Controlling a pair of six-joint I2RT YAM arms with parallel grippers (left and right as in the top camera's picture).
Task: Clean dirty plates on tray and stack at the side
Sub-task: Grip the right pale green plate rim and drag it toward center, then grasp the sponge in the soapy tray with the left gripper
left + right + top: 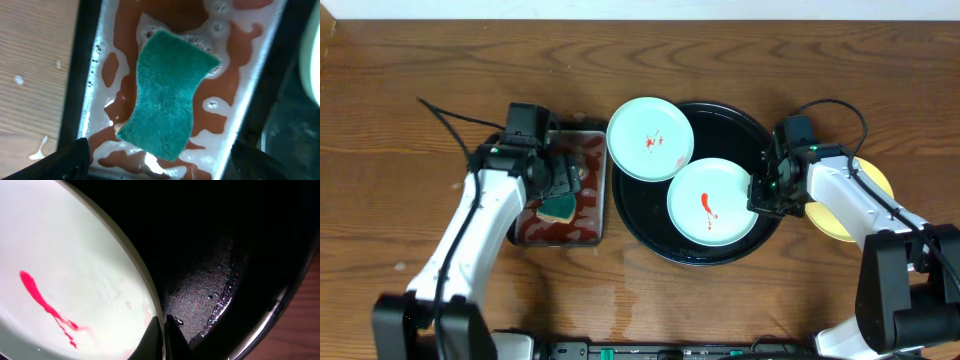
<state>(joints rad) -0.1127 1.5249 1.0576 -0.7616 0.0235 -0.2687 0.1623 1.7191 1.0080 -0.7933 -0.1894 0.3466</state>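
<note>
Right wrist: right pincer (164, 341) tips pressed almost together, clamped on the rim of the streak plate (75, 255); the rim edge runs straight into the thin slot between them.
Right arm pose: stretched in low from the outer side of the black tray (210, 290), forearm lying above the yellow plate (873, 181).
Just past right tips: wet glossy tray floor on one side, pale mint plate face with one long red streak on the other.
Left wrist: left pincer (160, 162) spread wide and pointing down, fingers (70, 160) in the bottom corners.
Between and ahead of left fingers: green sponge (167, 95), lying in the small tray (92, 60) of reddish foamy liquid; cannot tell if the fingers touch it.
Overhead: speckled plate (650, 138) beyond the right pincer, overhanging the black tray's rim, its edge meeting the streak plate; yellow plate behind the pincer, off the tray on the table (420, 60), mostly under the arm.
Wrist views only: finger gaps, foam.
</note>
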